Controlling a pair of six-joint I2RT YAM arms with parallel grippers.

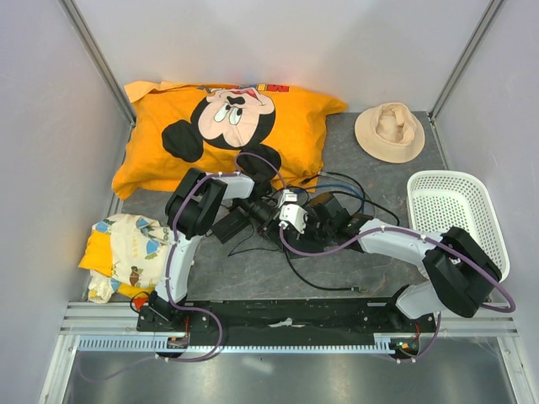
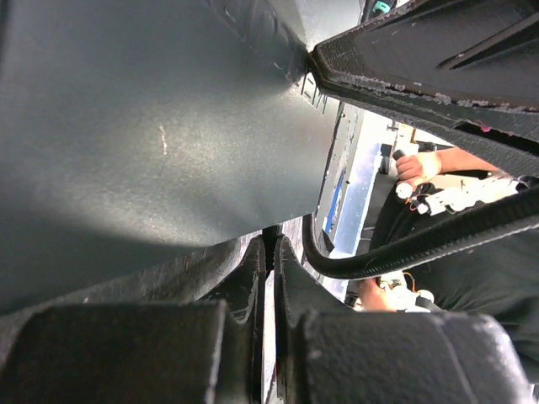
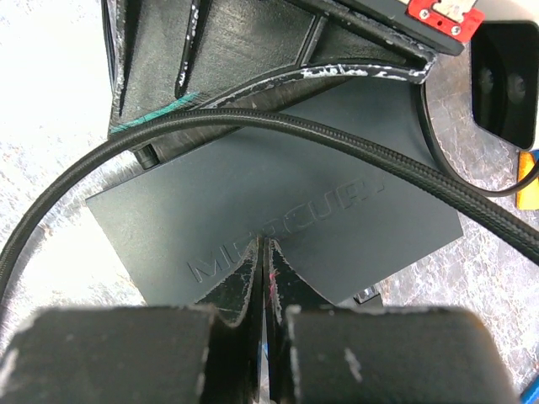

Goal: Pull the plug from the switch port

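Left wrist view: the left gripper [image 2: 268, 246], fingers together, sits bottom centre, close beside the switch [image 3: 278, 194]. Right wrist view: the switch lies mid-frame on the table [image 1: 375, 172], crossed by a braided cable [image 3: 337, 139]. The right gripper [image 3: 264, 252], also closed, sits over its lettered top.

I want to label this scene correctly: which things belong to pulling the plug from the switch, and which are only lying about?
For the job: switch, braided black cable, left claw, right claw.
Lying about: orange Mickey cloth, beige hat, white basket, yellow patterned cloth.
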